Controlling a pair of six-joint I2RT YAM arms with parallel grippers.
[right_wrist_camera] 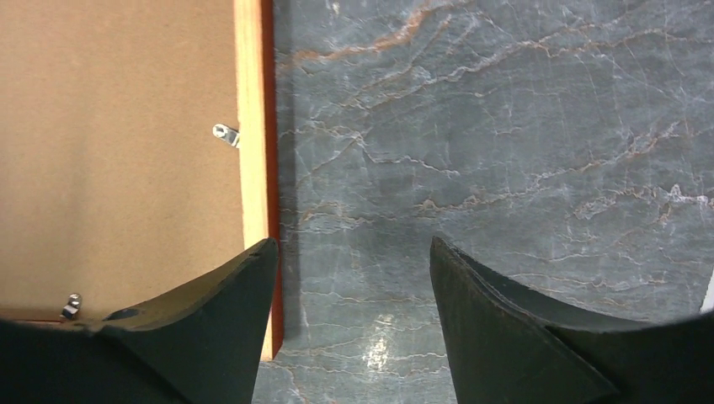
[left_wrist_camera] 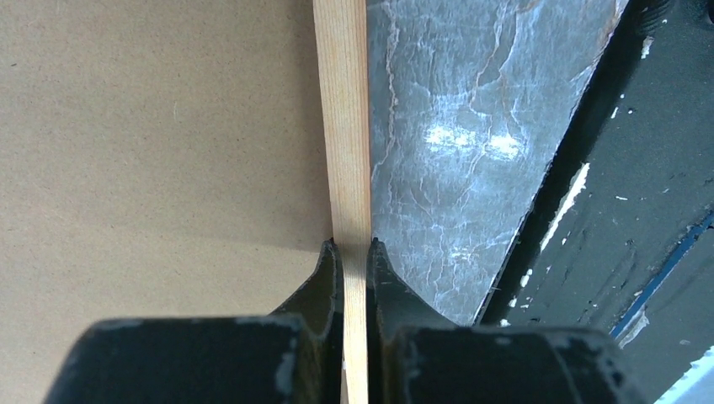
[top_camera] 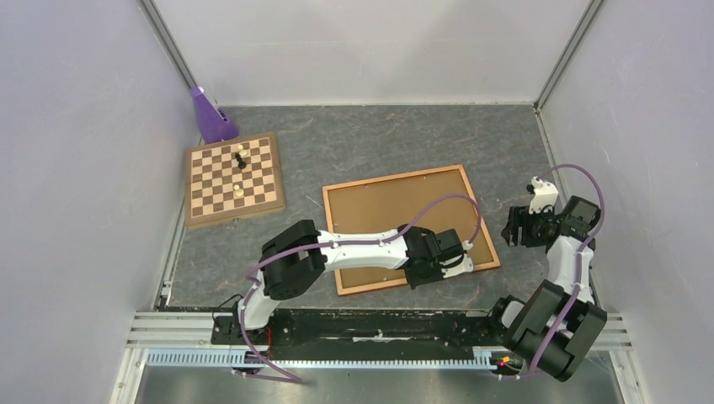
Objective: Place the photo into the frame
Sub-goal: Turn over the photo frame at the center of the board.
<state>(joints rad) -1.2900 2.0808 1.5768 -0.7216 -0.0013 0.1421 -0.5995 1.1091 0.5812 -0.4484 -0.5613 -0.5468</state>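
The frame (top_camera: pixel 391 178) lies on the grey marbled table (top_camera: pixel 379 135), a little right of the middle and turned slightly. A brown hardboard backing panel (top_camera: pixel 387 210) fills it, with small metal tabs (right_wrist_camera: pixel 223 133) at the inner edge of the rail.

The left gripper (top_camera: pixel 465 264) is clenched on the near rail of the frame, about midway along it. In the left wrist view one finger is on the panel side and the other on the table side.

The right gripper (top_camera: pixel 514 227) hangs with its fingers spread wide, just beside the frame's right rail and above bare table.

Open table runs between the right rail and the right wall, and also beyond the far rail. The near rail is close to the black mounting bar (top_camera: pixel 379 324).

A chessboard (top_camera: pixel 234 177) with a few pieces sits well apart at the left.
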